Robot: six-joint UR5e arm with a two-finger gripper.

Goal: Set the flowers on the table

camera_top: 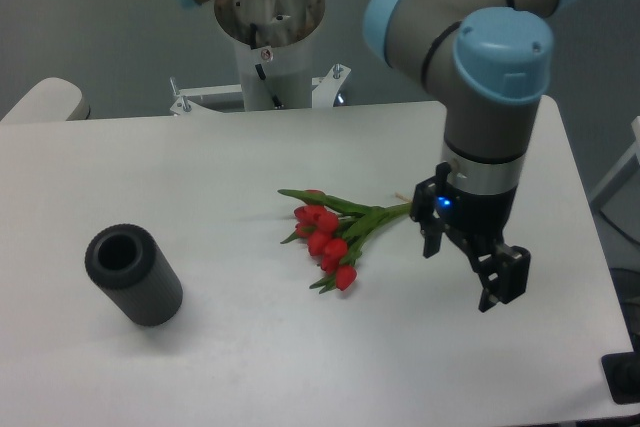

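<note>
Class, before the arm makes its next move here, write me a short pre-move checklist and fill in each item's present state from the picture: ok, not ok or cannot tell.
1. The flowers lie flat on the table: ok.
2. The gripper holds nothing and is apart from the flowers: ok.
3. Fingers open: ok, a gap shows between them.
4. Stem ends free of the arm: cannot tell, the arm's wrist hides them.
5. The dark cylinder lies far to the side of the flowers and gripper, out of the way: ok.
</note>
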